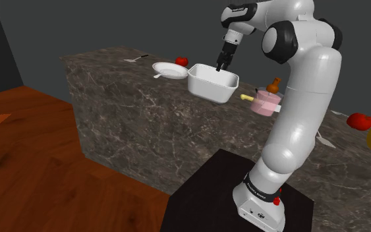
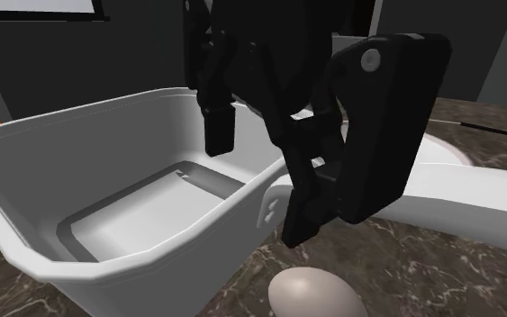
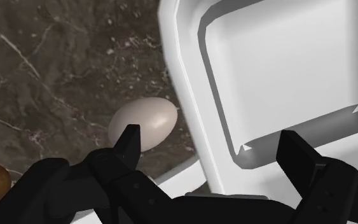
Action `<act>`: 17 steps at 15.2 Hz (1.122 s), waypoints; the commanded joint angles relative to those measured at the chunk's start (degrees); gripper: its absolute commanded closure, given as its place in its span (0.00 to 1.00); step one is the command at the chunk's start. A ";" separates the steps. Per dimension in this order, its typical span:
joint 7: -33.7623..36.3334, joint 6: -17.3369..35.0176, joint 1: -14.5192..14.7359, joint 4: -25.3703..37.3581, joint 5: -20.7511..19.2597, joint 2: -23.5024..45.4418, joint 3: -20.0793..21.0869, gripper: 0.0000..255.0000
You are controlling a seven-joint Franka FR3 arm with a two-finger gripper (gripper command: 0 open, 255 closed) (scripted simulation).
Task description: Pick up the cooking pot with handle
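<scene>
Hand (image 3: 212, 135) astride white pot (image 3: 285, 70) wall; wrist view adds egg (image 3: 144, 122) outside.

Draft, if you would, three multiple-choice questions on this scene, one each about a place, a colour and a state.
1. Where does the whitish oval object lie relative to the pot?
A. Inside it
B. Beside it, on the marbled counter
C. Balanced on its rim

2. What colour is the pot with the long handle?
A. White
B. Red
C. Black

3. How does the pincer stand?
A. Shut on nothing, above the pot
B. Open, astride the pot's wall
C. Open, far from the pot

Answers:
1 B: the wrist view shows it on the counter, outside the pot's wall.
2 A: walls, floor and handle are all white.
3 B: the fingers stand apart, one inside and one outside the wall, with a gap on each side.
</scene>
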 commanded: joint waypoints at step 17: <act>-0.20 1.91 0.21 -1.83 0.13 0.10 0.11 1.00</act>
